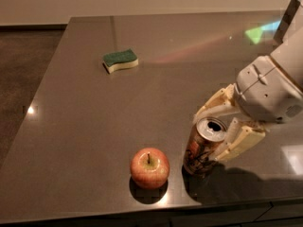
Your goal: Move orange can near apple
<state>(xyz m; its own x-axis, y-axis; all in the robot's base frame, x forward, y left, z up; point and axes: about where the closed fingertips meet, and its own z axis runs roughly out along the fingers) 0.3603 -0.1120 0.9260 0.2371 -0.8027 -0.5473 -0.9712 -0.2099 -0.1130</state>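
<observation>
The orange can stands upright on the dark table, near the front edge, its silver top showing. The red-and-yellow apple sits just left of it, a small gap between them. My gripper comes in from the right, and its cream fingers are opening around the can's upper part, one behind it and one on its right side.
A green-and-yellow sponge lies at the back left of the table. The table's front edge runs just below the apple and can. The floor shows to the left of the table.
</observation>
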